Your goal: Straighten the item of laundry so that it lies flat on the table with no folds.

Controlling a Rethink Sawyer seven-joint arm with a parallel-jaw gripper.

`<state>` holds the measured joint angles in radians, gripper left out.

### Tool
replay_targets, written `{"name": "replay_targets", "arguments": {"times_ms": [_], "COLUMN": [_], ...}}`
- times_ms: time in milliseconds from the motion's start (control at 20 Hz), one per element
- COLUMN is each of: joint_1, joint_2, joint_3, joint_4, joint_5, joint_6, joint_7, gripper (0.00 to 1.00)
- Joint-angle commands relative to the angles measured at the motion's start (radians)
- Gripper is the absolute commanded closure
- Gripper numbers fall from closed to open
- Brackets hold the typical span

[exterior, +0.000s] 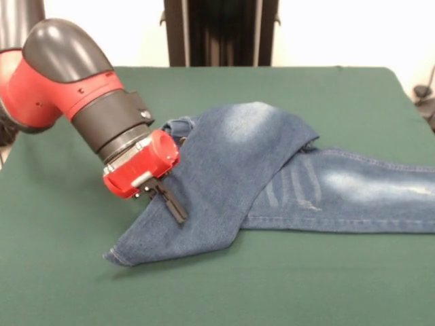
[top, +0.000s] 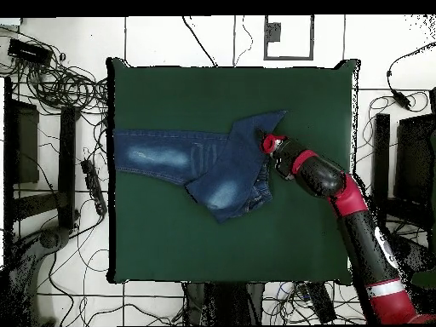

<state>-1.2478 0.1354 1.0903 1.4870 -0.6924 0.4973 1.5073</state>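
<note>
The blue denim jeans (exterior: 231, 170) lie on the dark green table (exterior: 306, 285). One leg stretches flat to the right. The other leg is folded back across the body, and its hem points to the near left. My gripper (exterior: 175, 207) is tilted down at the left edge of the folded leg, touching or just above the cloth. In the overhead view the jeans (top: 213, 170) lie left of centre on the table (top: 170, 247), with the folded leg's tip pointing to the upper right. There the gripper (top: 269, 143) sits at that leg's right edge.
The black pedestal (exterior: 221, 30) stands behind the table's far edge. Cables (top: 64, 85) and dark equipment (top: 21, 140) lie on the floor around the table. Bare green cloth surrounds the jeans except at the end of the flat leg.
</note>
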Motion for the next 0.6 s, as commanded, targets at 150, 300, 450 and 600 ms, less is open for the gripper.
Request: {"name": "replay_targets", "arguments": {"times_ms": [150, 300, 450, 600], "joint_1": [0.073, 0.082, 0.11, 0.192], "joint_2": [-0.093, -0.119, -0.231, -0.426], "joint_3": [-0.062, -0.071, -0.123, -0.232], "joint_4": [0.036, 0.036, 0.108, 0.231], "joint_5": [-0.033, -0.031, -0.054, -0.057], "joint_6": [-0.051, -0.053, -0.129, -0.258], "joint_7": [-0.023, -0.015, 0.123, 0.364], "gripper": [1.0, 1.0, 1.0, 1.0]}}
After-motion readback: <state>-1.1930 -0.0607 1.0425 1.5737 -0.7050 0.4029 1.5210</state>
